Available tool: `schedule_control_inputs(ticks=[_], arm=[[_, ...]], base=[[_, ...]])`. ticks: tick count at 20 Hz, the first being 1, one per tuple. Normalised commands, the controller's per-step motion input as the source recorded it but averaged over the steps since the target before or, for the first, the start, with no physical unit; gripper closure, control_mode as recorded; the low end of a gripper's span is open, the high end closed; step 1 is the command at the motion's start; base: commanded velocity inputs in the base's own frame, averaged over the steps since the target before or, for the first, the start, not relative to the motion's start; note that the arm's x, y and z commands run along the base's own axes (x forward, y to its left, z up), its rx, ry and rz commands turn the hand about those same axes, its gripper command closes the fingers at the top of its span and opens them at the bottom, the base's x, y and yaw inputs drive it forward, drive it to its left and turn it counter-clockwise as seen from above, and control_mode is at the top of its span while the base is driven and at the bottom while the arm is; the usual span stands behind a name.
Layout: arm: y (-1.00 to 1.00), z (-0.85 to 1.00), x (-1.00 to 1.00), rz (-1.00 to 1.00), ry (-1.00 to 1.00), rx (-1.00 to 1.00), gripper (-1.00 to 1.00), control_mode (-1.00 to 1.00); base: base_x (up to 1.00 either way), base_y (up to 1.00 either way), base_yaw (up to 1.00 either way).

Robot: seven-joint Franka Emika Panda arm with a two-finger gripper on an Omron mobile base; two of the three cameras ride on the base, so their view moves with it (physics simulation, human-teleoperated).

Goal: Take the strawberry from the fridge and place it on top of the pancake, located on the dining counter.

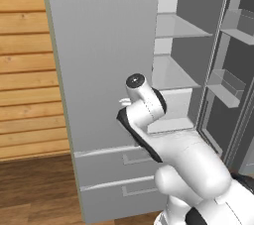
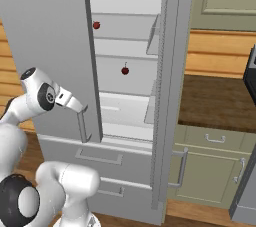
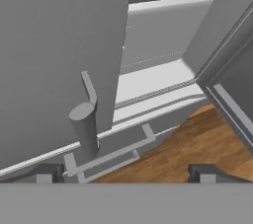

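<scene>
The fridge [image 2: 60, 46] is seen with its right door swung wide and its left door shut, and the gripper [image 2: 75, 105] is held low, at the top end of the left door's bar handle [image 2: 82, 126]. The jaws are spread fully apart, with the handle between them, not yet gripped.

Inside, two small red fruits are made out in the right base view. One sits on the upper shelf [image 2: 125, 38], tucked close to the edge of the shut door; it is taken, as a judgement, for the strawberry [image 2: 96, 25], though at this size the cap cannot be told. The rounder one lower down, with a thin stem, is read as the cherry [image 2: 125, 70] and is to be left alone.

The step in hand is judged to be the grasp of the left door's handle, with the task hardly begun. The hand would best be closed on the handle and the door drawn open before anything else is attempted. The upper shelf should then be entered level, the open jaws centred on the berry. A light squeeze is called for, since so small a fruit could be nudged backward or rolled away.
</scene>
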Motion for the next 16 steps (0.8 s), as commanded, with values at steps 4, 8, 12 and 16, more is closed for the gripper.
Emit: schedule_control_inputs(ticks=[4, 8, 12, 16], arm=[[0.0, -0.27, 0.42, 0.02, 0.0, 0.03, -1.0, -1.0], [0.0, -0.31, 0.26, 0.04, 0.0, 0.01, -1.0, -1.0], [0.0, -0.23, 0.28, 0.04, 0.0, 0.01, -1.0, -1.0], [0.0, -0.25, 0.29, 0.06, 0.0, 0.03, -1.0, -1.0]], base=[[0.0, 0.0, 0.0], [0.0, 0.0, 0.0], [0.0, 0.0, 0.0], [0.0, 0.0, 0.0]])
